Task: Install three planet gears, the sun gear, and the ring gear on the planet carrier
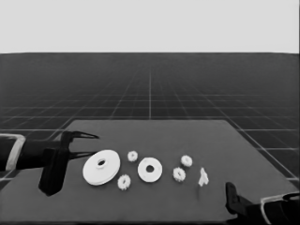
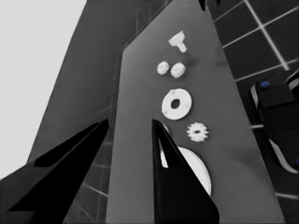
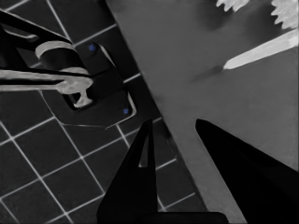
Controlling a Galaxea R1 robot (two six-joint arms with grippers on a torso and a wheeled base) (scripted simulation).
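Our left gripper waits at the table's left end with its fingers apart, holding nothing, its tips just beside the larger round part; our right gripper is parked at the near right corner, its fingers likewise spread and empty. We judge that no installing has begun: the smaller round part lies bare mid-table, with four gears loose around it, one behind and one in front on its left, and two more on its right. The thin white piece lies farther right, apart from them. The next move, as we read it, calls for one arm to reach a single gear, close on it cleanly without nudging its neighbour, and carry it onto the smaller round part. Our left arm comes in level from the left edge, fingers pointing across the table; our right arm shows only low at the corner.
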